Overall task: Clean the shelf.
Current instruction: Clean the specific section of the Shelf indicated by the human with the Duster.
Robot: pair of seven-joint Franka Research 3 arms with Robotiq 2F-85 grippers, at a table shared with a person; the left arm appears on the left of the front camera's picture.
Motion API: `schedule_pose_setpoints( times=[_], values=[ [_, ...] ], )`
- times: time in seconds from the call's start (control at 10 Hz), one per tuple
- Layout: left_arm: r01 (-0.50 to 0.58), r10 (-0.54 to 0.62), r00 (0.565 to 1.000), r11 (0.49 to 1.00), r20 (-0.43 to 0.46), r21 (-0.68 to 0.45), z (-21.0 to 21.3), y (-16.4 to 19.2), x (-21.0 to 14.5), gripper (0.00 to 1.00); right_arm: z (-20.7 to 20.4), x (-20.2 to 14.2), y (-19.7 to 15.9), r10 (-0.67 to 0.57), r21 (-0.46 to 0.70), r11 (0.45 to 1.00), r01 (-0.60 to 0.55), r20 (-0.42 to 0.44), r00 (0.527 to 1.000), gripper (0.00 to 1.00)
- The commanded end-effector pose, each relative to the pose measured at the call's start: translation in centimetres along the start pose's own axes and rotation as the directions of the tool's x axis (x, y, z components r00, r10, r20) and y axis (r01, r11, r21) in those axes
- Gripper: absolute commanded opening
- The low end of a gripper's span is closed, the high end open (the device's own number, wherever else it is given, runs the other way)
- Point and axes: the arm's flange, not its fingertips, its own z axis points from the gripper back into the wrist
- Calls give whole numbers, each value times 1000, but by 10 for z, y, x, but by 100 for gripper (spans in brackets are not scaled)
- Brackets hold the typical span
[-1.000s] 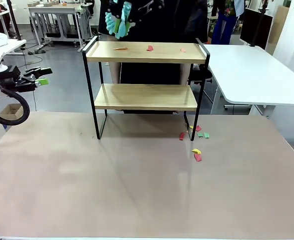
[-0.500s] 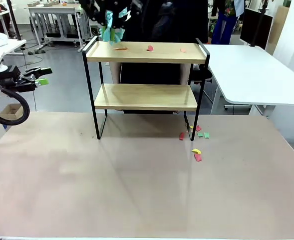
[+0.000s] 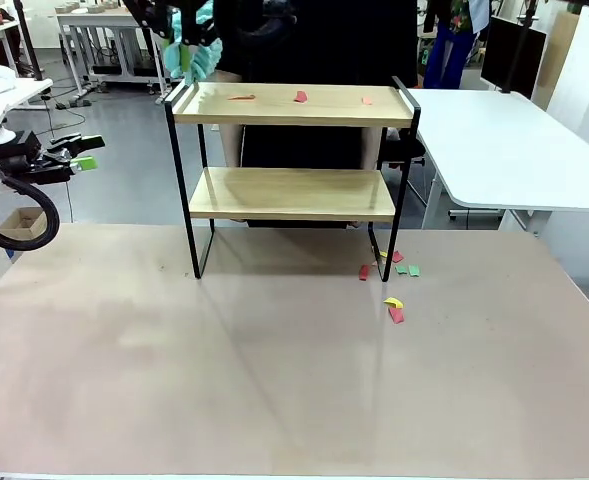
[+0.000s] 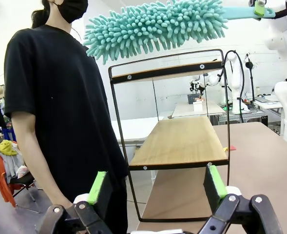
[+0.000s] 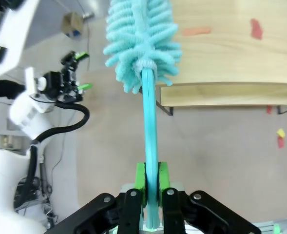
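Light wood boards in a thin black frame: the shelf (image 3: 292,150) stands on the brown table (image 3: 274,400), well ahead of the left claw (image 3: 86,158), which looks at it end-on. That claw hangs off to the side, its green pads (image 4: 98,187) spread wide with nothing between them. The right claw (image 5: 151,183) is clamped tight on the handle of a teal duster (image 5: 142,39). The duster's fluffy head reaches out past the fingertips, just above the shelf's end rail nearest the left claw. Beyond the head, on the top board, lie an orange scrap (image 3: 241,97), a red scrap (image 3: 300,96) and a pink scrap (image 3: 366,99). More coloured scraps (image 3: 394,270) sit on the table by the shelf's far foot. A person in black (image 3: 314,40) stands behind the shelf
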Motion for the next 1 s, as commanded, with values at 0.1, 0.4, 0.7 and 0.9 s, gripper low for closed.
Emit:
schedule_pose_setpoints(
  times=[0.1, 0.4, 0.7, 0.9],
  values=[
    [9, -9, 1000, 1000, 3, 2, 0, -2, 3, 100, -5, 8, 16, -43, -28, 999, 43, 11, 999, 13],
    [9, -9, 1000, 1000, 3, 2, 0, -2, 3, 100, -20, 5, 9, -63, -56, 997, 62, -15, 998, 13],
    [9, -9, 1000, 1000, 3, 2, 0, -2, 3, 100, -29, 2, -1, -76, -73, 995, 72, -48, 996, 13],
    [9, -9, 1000, 1000, 3, 2, 0, -2, 3, 100, -34, 1, -2, -36, -63, 998, 32, -54, 998, 13]
  ],
)
